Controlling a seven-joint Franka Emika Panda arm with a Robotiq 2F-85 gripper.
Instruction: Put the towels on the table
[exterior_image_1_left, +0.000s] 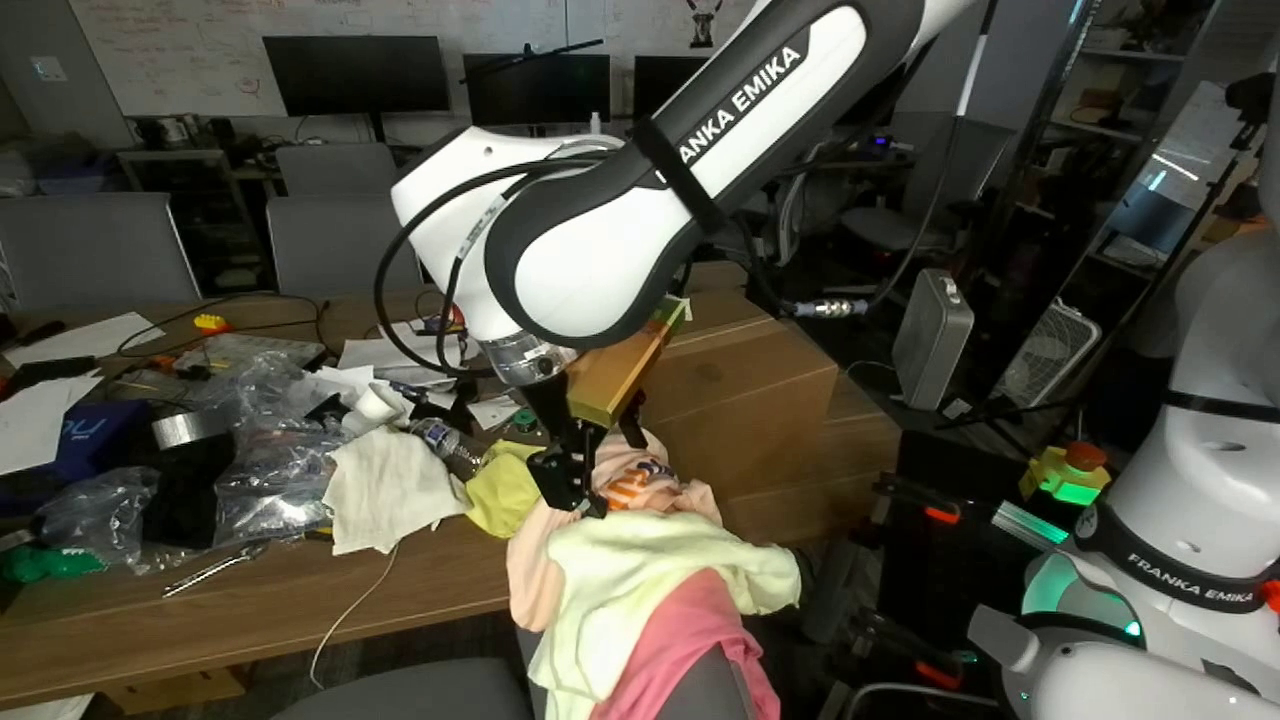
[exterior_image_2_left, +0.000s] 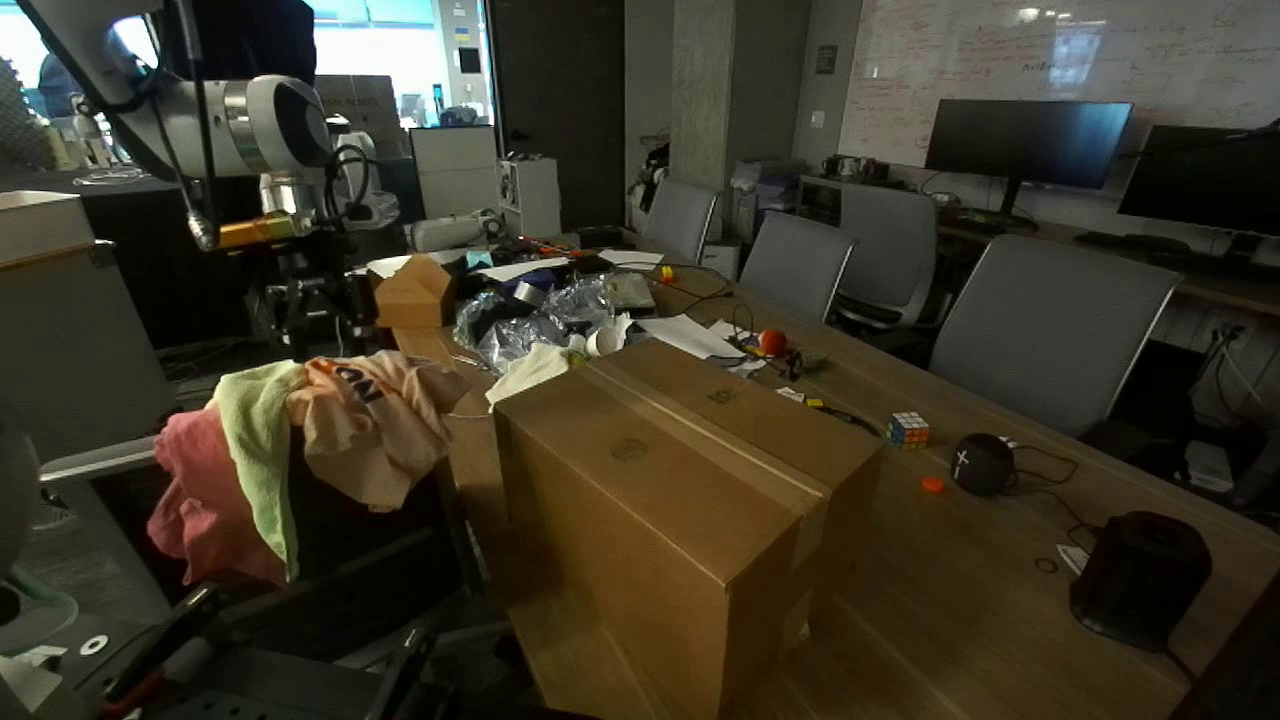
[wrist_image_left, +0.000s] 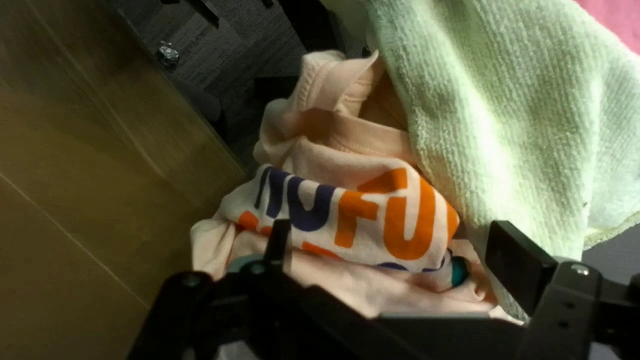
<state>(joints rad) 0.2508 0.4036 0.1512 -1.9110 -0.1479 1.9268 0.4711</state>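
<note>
Grey chair (exterior_image_1_left: 705, 692): yellow-green towel (exterior_image_2_left: 262, 450) draped, long axis downward.

White, rounded arm (exterior_image_1_left: 600, 275) is edged in black, lettered "ANKA EMIKA", wrapped by black strap (exterior_image_1_left: 681, 178). Black cables (exterior_image_1_left: 380, 296) are looped outside; silver ring (exterior_image_1_left: 525, 358) is fitted. Gripper (wrist_image_left: 392, 250) is built black, boxy, dotted with screws (wrist_image_left: 580, 269).
</note>
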